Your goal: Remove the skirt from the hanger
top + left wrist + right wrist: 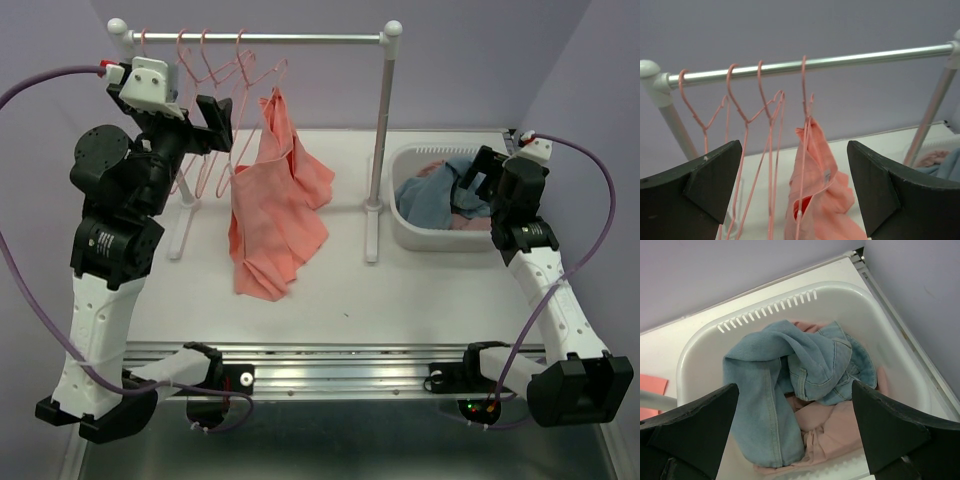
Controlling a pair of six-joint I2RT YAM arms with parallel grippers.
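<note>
The salmon-pink skirt hangs by its top corner from the rightmost pink wire hanger on the rail. Its lower part lies bunched on the white table. In the left wrist view the skirt droops between and beyond my fingers, and the hanger's wire runs down its front. My left gripper is open just left of the skirt's top, level with the hangers, with nothing between its fingers. My right gripper is open above the laundry basket, holding nothing.
Three bare pink hangers hang left of the skirt on the silver rail. The rack's right post stands between the skirt and a white basket holding blue denim and pink cloth.
</note>
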